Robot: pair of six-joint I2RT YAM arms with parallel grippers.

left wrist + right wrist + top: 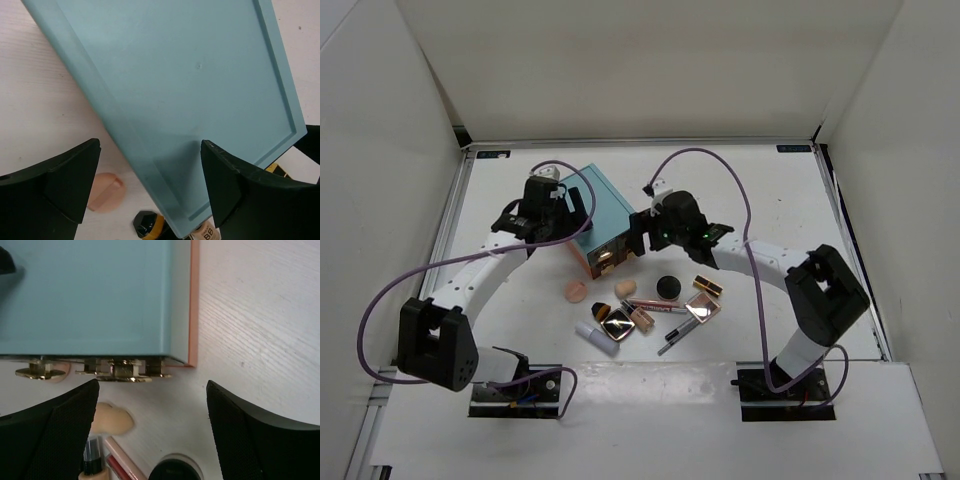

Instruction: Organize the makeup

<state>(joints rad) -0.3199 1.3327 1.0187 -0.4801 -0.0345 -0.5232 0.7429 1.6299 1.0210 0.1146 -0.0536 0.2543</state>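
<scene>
The makeup lies loose on the table in front of the teal box (603,212): peach puff (577,291), beige sponge (625,289), black compact (667,287), gold lipstick (708,286), pink palette (703,307), dark-gold palette (616,322), white tube (597,337), foundation bottle (640,318) and slim pencils (662,307). My left gripper (573,222) is open and empty, its jaws straddling the box's near left edge (150,165), with the puff (105,192) below. My right gripper (642,227) is open and empty at the box's front right corner, above the sponge (112,420) and compact (175,471).
The teal box has gold drawer handles (115,372) on its front and a peach base edge (194,300). White walls close in the table on three sides. Purple cables loop over both arms.
</scene>
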